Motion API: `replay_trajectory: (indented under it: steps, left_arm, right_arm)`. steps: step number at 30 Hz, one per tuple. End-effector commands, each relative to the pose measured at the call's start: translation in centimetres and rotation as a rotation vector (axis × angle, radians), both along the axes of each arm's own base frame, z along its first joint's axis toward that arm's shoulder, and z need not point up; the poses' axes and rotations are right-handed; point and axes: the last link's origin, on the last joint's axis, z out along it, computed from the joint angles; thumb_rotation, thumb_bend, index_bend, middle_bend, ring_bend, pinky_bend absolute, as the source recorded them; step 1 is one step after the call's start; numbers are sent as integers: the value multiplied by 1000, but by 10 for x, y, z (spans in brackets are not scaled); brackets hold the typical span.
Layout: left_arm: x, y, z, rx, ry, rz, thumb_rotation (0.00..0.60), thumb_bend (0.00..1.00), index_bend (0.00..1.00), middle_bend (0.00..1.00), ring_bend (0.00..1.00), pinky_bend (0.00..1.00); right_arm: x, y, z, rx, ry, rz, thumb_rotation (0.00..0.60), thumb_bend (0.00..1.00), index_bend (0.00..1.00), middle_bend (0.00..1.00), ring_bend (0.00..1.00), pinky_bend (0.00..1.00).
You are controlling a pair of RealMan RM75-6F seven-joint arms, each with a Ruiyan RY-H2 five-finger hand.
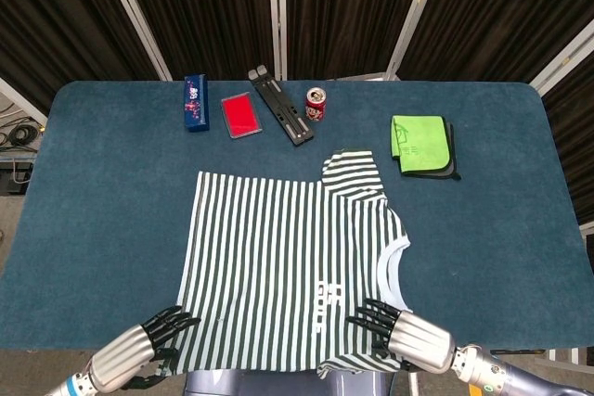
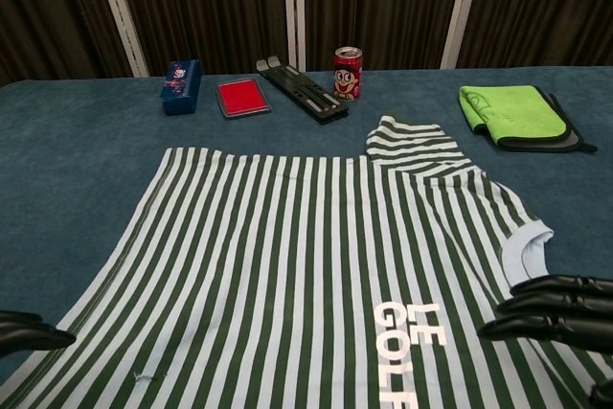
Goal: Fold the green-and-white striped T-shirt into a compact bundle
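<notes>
Spread flat and face up on the near half of the table: green-and-white striped T-shirt (image 1: 288,266), soft knit, narrow dark green and white stripes running across the body, white "LE GOLF" lettering near the chest, pale blue ribbed collar (image 2: 530,248) toward the right. One sleeve (image 2: 407,146) folded up in a rumpled hump at the far edge; near edge draped over the table's front lip.

At the shirt's near left corner: left hand (image 1: 139,351), silver metal back, black fingers bent down onto the hem; cannot tell whether cloth is pinched beneath them. At the near right, just beside the lettering and collar: right hand (image 1: 401,333), same build, black fingers (image 2: 551,313) stretched forward over the fabric; equally unclear whether gripping or only resting.

Beyond the shirt, lined along the far side: small dark blue box (image 1: 194,102) with printed figures, flat red rectangular case (image 1: 240,115) with a glossy lid, black hinged folding stand (image 1: 282,106) lying diagonally, red drink can (image 1: 316,104) upright with a cartoon face, and a bright green microfibre cloth (image 1: 419,144) folded square on a dark-edged layer, well apart to the right.

Underneath everything: table (image 1: 102,183) with rounded corners, covered in dull teal felt-like fabric. Behind: dark pleated curtains (image 1: 204,6) crossed by pale metal bars.
</notes>
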Motion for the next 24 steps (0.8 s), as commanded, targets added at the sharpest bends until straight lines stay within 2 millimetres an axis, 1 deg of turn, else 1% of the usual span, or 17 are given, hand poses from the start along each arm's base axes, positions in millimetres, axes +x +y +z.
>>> replay_trajectory:
  steps: [1, 10, 24]
  left_arm:
    - [0, -4, 2, -9, -5, -2, 600, 567, 762, 0, 0, 0]
    - [0, -13, 5, -41, -7, -18, 600, 567, 761, 0, 0, 0]
    - [0, -22, 6, -73, -4, -32, 600, 567, 764, 0, 0, 0]
  right_arm:
    - [0, 2, 1, 4, 2, 3, 600, 443, 781, 48, 0, 0]
    - [-1, 11, 2, 28, 3, 3, 600, 442, 782, 48, 0, 0]
    - [0, 22, 3, 45, 8, 24, 600, 443, 782, 48, 0, 0]
